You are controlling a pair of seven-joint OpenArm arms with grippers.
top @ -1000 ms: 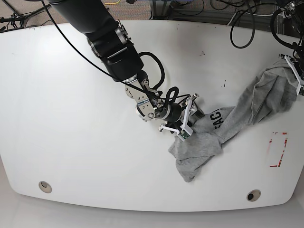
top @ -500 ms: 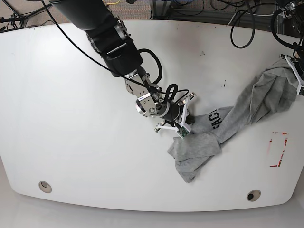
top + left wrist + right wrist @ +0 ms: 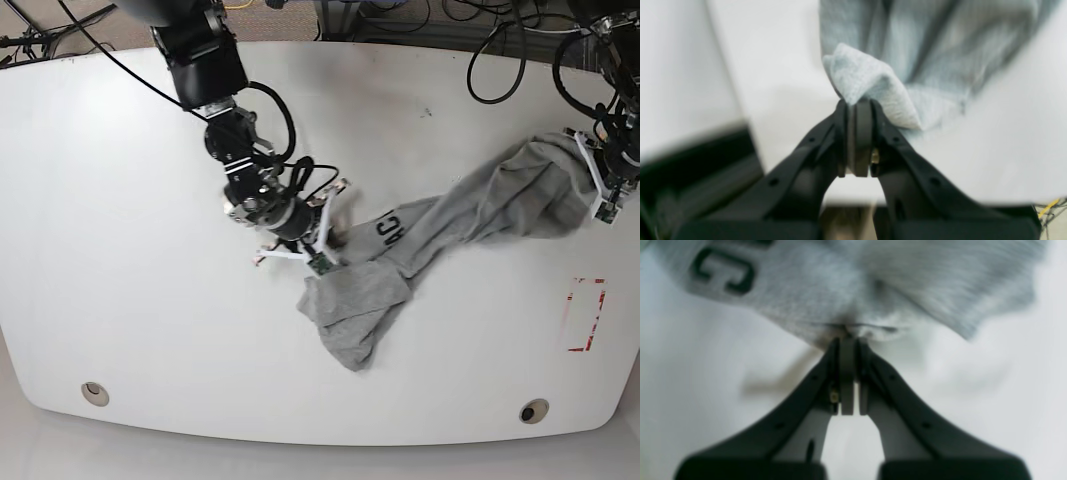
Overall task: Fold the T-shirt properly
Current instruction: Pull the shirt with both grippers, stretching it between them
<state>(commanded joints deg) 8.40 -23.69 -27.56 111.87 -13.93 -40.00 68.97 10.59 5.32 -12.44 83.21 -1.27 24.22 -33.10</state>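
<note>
Base view: T-shirt stretched bunched across the counter. Right tool clamped on a fabric edge near the lettering; left tool clamped on a far corner. Soft, light, limp; best held by hem corners or shoulder seams.

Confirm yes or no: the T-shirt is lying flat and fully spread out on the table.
No: in the base view the T-shirt is bunched into a twisted strip stretched between the right gripper and the left gripper.
</note>
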